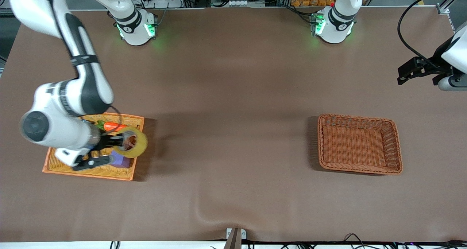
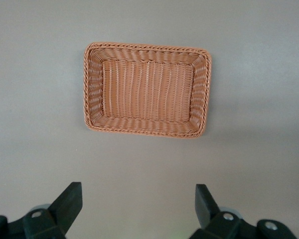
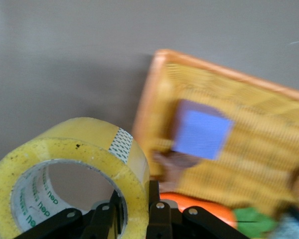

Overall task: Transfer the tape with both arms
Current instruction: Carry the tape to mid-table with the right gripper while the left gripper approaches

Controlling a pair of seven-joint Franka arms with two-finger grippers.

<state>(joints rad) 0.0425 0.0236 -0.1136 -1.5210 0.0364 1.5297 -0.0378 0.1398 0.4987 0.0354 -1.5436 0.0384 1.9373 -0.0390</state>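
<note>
The yellowish tape roll (image 1: 133,142) is held in the air over the edge of the orange tray (image 1: 62,167) at the right arm's end of the table. My right gripper (image 1: 116,141) is shut on the roll's wall, one finger inside the hole and one outside. In the right wrist view the tape (image 3: 84,149) fills the near corner, clamped in my right gripper (image 3: 137,209). My left gripper (image 1: 408,72) is open and empty, high above the table at the left arm's end; in the left wrist view its two fingers (image 2: 70,201) stand wide apart.
The orange tray holds a purple cube (image 1: 122,160) and a carrot (image 1: 114,126); both also show in the right wrist view, cube (image 3: 202,132) and carrot (image 3: 209,211). A brown wicker basket (image 1: 394,147) sits empty toward the left arm's end, also in the left wrist view (image 2: 92,84).
</note>
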